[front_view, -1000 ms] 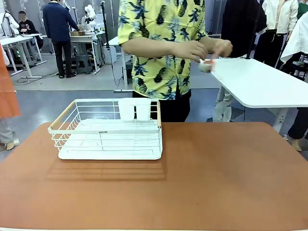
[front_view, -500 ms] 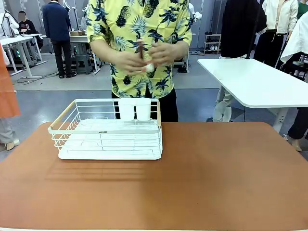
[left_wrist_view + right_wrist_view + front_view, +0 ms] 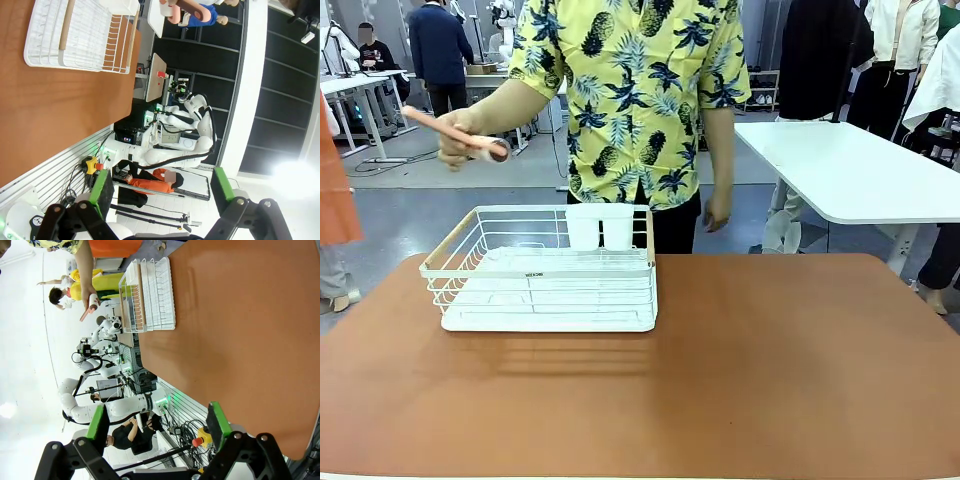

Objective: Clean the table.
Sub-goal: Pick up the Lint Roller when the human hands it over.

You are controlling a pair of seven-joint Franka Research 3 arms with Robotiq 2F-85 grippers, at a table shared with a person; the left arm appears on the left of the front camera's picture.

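The reddish-brown table (image 3: pixel 770 370) carries a white wire dish rack (image 3: pixel 545 270) on its left half. At the far side a person in a yellow patterned shirt holds a pink-handled utensil (image 3: pixel 460 135) out in one hand, in the air above and behind the rack's left end. The other hand (image 3: pixel 717 212) hangs down empty. In the left wrist view my left gripper (image 3: pixel 161 189) is open off the table's edge, with the table (image 3: pixel 30 115) and rack (image 3: pixel 80 35) far ahead. My right gripper (image 3: pixel 155 421) is open too, away from the table (image 3: pixel 240 340), rack (image 3: pixel 150 295) and utensil (image 3: pixel 89 309).
A smaller white-topped table (image 3: pixel 860 170) stands beyond the far right corner. Two white cups (image 3: pixel 600 226) sit at the rack's back edge. Other people and work tables show in the background.
The person has turned from the white side table and carried the pink-handled utensil across to the left. It is now held out over the rack's left end. The rack has not moved.
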